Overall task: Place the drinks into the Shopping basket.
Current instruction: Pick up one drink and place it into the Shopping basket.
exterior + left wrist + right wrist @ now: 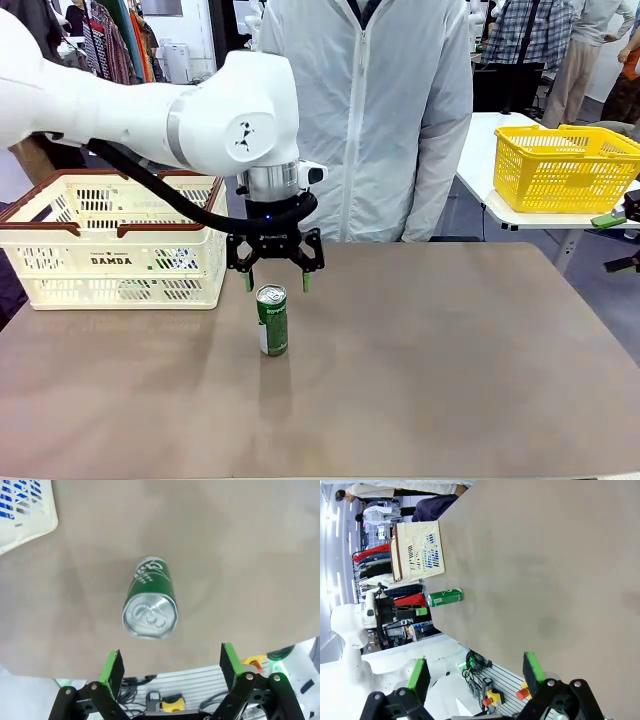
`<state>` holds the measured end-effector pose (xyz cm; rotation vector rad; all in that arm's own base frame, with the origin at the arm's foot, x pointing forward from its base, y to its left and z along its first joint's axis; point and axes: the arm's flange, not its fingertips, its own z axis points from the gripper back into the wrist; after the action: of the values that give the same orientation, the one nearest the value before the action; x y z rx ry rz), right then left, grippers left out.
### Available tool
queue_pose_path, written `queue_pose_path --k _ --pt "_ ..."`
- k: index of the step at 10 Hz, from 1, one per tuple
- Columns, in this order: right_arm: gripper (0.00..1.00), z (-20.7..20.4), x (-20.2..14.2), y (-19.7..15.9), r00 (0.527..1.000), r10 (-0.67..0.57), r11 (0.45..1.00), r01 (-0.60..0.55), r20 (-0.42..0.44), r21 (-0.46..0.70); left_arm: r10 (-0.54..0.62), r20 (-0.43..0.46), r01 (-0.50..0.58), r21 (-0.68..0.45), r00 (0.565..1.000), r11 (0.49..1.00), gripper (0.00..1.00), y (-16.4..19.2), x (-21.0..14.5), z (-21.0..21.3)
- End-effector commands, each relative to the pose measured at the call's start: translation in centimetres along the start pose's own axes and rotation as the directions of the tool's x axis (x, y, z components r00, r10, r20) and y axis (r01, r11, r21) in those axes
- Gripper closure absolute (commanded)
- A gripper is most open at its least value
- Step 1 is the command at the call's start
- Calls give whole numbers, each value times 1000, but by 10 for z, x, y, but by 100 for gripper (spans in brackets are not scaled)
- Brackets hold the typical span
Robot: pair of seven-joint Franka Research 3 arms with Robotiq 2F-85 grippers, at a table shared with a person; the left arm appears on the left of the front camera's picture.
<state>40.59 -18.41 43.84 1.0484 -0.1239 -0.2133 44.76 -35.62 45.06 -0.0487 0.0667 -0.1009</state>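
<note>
One green can (272,320) with a silver top stands upright on the brown table, a little right of the Shopping basket (115,240). My left gripper (275,281) hangs open just above the can, its green pads on either side of the top and apart from it. The left wrist view looks down on the can (150,600) from between the spread fingers (113,666). A corner of the basket (25,515) lies at the upper left there, with something blue showing through its slots. My right gripper (476,672) is open and holds nothing, well away from the can (445,597) and the basket (417,555).
A person in a white coat (365,120) stands at the table's far edge, just behind the can. A bright yellow mesh basket (565,165) sits on a separate table at the back right. The brown table (450,350) is bare to the right and in front.
</note>
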Motion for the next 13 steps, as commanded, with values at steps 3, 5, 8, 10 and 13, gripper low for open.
queue_pose_path --k 3,5,8,10,13 --pt "0 1 -2 2 1000 -17 1000 17 -2 -12 89 53 -90 15 995 996 0 14 5 -29" --pt "0 1 -2 2 1000 -17 1000 17 -2 -12 106 45 -106 14 993 994 0 17 11 -44" --pt "0 1 -2 2 1000 -17 1000 17 -2 -12 106 44 -107 20 993 994 0 16 11 -52" --pt "0 1 -2 2 1000 -17 1000 17 -2 -12 119 43 -121 42 992 992 72 18 12 -57" --pt "0 1 -2 2 1000 -17 1000 17 -2 -12 119 77 -125 75 990 989 100 19 14 -56"
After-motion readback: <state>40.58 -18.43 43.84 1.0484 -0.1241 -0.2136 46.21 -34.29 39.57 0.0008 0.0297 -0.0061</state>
